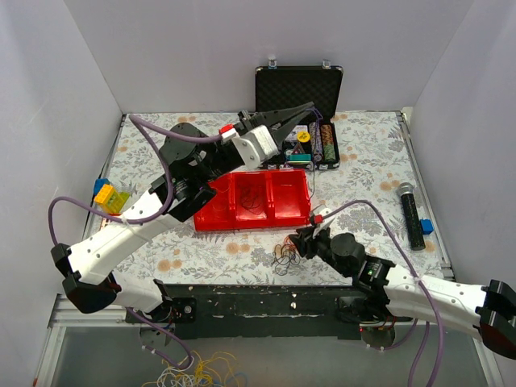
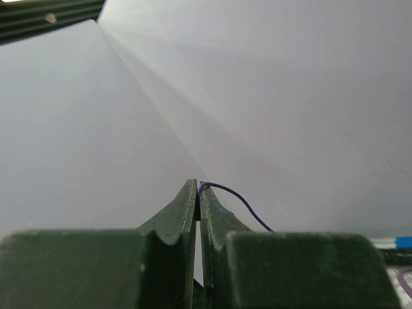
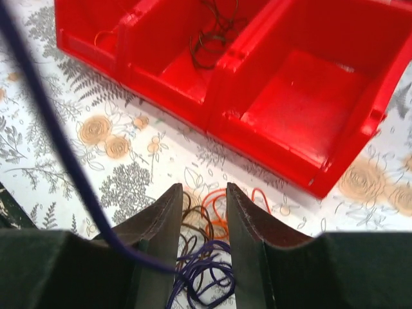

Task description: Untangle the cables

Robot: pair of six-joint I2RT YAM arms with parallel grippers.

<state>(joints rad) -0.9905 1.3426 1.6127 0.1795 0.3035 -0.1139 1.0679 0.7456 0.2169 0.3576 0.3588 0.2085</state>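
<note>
The cables (image 1: 286,256) lie in a small tangle of orange, brown and purple loops on the flowered tabletop (image 1: 371,153), just near of the red tray (image 1: 242,224). The right pincer (image 1: 300,240) sits low directly over this tangle (image 3: 203,257). Its two fingers are parted and the loops show in the gap between them and just below the tips. The left pincer (image 1: 309,106) is raised at the far side, close to the black case (image 1: 298,81). Its fingers are pressed together on a thin purple cable (image 2: 241,203) that curves away to the right. A brown wire (image 3: 209,38) lies in the tray's middle compartment.
</note>
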